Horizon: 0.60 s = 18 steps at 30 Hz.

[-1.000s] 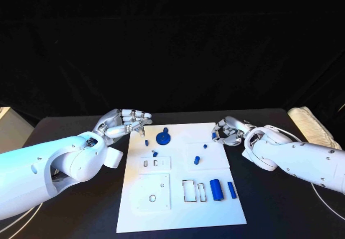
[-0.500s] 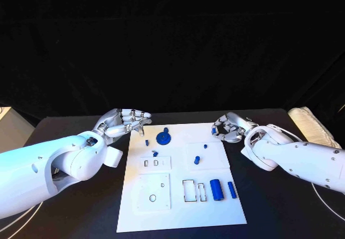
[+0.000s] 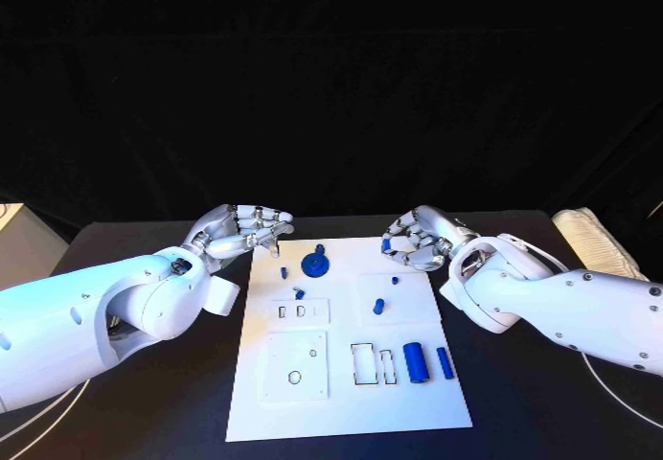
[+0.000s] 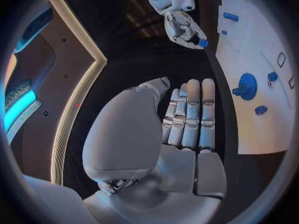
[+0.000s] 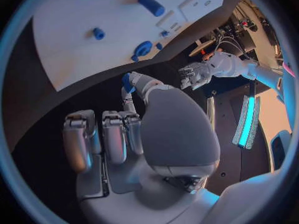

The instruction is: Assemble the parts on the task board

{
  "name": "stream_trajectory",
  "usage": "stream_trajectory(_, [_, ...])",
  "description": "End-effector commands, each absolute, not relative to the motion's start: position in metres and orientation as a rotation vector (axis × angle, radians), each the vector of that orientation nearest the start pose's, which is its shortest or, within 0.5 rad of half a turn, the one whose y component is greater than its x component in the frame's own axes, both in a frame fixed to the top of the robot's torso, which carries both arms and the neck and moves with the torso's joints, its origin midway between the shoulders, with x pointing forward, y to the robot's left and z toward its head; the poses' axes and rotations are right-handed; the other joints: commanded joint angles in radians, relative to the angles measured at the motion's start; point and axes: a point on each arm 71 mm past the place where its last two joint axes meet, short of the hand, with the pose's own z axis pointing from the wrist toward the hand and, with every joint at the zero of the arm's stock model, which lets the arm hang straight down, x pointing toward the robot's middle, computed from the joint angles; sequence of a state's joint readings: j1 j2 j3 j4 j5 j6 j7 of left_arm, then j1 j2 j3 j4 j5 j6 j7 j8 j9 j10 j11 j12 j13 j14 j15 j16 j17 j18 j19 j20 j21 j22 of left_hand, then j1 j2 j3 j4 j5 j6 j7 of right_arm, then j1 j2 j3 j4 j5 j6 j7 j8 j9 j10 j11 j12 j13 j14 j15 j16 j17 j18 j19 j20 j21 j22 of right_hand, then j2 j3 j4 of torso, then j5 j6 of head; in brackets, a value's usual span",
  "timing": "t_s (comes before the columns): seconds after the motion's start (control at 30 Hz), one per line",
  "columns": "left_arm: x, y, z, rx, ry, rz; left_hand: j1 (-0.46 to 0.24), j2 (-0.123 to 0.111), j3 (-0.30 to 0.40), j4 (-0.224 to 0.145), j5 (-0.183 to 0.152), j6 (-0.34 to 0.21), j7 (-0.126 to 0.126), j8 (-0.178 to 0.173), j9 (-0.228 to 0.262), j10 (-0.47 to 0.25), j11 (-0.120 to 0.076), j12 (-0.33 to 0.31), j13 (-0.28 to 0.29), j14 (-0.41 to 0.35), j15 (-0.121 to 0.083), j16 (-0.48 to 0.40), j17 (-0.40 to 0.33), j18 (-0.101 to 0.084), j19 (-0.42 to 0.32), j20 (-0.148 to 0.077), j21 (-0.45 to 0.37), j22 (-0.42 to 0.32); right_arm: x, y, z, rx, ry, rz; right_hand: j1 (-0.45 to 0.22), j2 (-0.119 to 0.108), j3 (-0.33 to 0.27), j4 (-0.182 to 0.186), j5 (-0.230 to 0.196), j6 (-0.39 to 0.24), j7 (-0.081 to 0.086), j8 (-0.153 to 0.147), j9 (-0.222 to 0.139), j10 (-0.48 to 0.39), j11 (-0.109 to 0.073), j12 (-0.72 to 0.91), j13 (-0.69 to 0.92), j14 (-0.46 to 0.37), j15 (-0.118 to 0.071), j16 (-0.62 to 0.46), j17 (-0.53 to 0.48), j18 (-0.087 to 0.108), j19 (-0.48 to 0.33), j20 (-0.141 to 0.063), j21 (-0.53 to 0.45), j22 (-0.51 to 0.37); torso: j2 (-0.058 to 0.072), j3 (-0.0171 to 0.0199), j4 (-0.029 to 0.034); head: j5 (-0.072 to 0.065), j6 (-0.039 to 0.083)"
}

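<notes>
Head view, nearest first: what's on the counter (image 3: 532,431)? (R1)
White board (image 3: 277,407) in the middle, flat. At its near end, rectangular slots (image 3: 362,365), then a big blue cylinder (image 3: 415,365) lying just beside them, and a thinner blue bar (image 3: 445,363) next to that, nearer the board's right edge. (R2)
Further up? (R1)
Blue peg (image 3: 378,307) mid-board. Beyond it a blue gear (image 3: 315,265) near the far end, with a tiny blue stud (image 3: 284,273) just left of it. (R2)
Hands? (R1)
Both at the far end. Left hand (image 3: 249,230) hovers over the board's far left corner, fingers held out side by side, apart from the thumb. Nothing is pinched there; the left wrist view shows nothing between them. (R2)
And the right hand (image 3: 419,240)? (R1)
Over the far right corner, above the board, not touching it. Fingers curled, and a small blue piece (image 5: 127,81) is pinched at the tips of thumb and one finger; the right wrist view shows it best. Remaining fingers folded beside it, holding nothing. (R2)
</notes>
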<state>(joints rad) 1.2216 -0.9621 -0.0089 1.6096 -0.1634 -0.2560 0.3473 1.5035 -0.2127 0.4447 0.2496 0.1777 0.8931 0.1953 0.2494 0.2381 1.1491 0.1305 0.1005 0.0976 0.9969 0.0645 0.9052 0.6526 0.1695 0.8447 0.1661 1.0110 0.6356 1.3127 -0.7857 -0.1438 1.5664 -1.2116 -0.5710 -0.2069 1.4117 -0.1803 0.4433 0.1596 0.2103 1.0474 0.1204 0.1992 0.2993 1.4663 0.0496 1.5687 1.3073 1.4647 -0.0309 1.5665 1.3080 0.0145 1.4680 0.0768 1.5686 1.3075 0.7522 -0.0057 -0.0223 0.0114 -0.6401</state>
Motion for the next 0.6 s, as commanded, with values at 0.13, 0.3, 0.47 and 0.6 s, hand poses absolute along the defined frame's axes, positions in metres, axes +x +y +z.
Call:
stream_trajectory(0.13, [0.480,0.231,-0.150,-0.894,1.469,-1.501,-0.012,-0.009,0.007,0.004,-0.002,-0.002,-0.007,0.007,0.005,0.027,-0.009,0.018,0.010,0.003,-0.007,0.013,-0.003,0.015,-0.009,-0.002,0.017,0.007,0.471,-0.137,-0.171,0.143,1.562,0.680,-0.008,0.011,0.006,0.000,0.001,0.006,0.001,0.005,0.003,0.105,-0.008,0.002,0.263,0.106,0.001,0.004,0.263,-0.015,0.103,-0.002,0.002,0.263,-0.015,-0.0071,0.0046,0.022,-0.017])
stream_trajectory(0.3, [0.483,0.229,-0.152,-0.900,1.471,-1.470,-0.023,-0.013,0.006,0.000,-0.003,0.004,-0.016,0.011,0.010,0.068,-0.024,0.055,0.030,0.020,-0.018,0.027,-0.002,0.016,-0.005,-0.010,0.029,0.012,0.457,-0.110,-0.184,0.106,1.583,0.718,-0.008,0.011,0.006,-0.001,0.001,0.007,0.000,0.005,0.003,0.105,-0.008,0.002,0.263,0.106,0.002,0.004,0.263,-0.015,0.103,-0.002,0.002,0.263,-0.019,-0.0100,0.0123,0.026,-0.031])
stream_trajectory(0.47, [0.484,0.228,-0.154,-0.910,1.475,-1.442,-0.030,-0.012,-0.001,-0.012,-0.004,0.012,-0.026,0.016,0.014,0.099,-0.039,0.113,0.067,0.041,-0.031,0.055,0.009,0.015,0.003,-0.020,0.041,0.017,0.445,-0.088,-0.196,0.060,1.598,0.738,-0.009,0.010,0.007,-0.002,0.001,0.007,0.000,0.006,0.004,0.105,-0.009,0.002,0.263,0.106,0.002,0.004,0.263,-0.015,0.103,-0.001,0.002,0.263,-0.021,-0.0125,0.0153,0.030,-0.040])
stream_trajectory(0.6, [0.485,0.227,-0.155,-0.915,1.480,-1.427,-0.038,-0.008,-0.008,-0.022,-0.003,0.021,-0.034,0.021,0.019,0.081,-0.049,0.194,0.131,0.052,-0.040,0.090,0.028,0.015,0.010,-0.030,0.056,0.022,0.441,-0.076,-0.202,0.033,1.605,0.738,-0.009,0.010,0.007,-0.003,0.001,0.007,0.000,0.007,0.004,0.105,-0.008,0.002,0.263,0.106,0.002,0.004,0.263,-0.015,0.103,-0.001,0.002,0.263,-0.020,-0.0122,0.0134,0.034,-0.044])
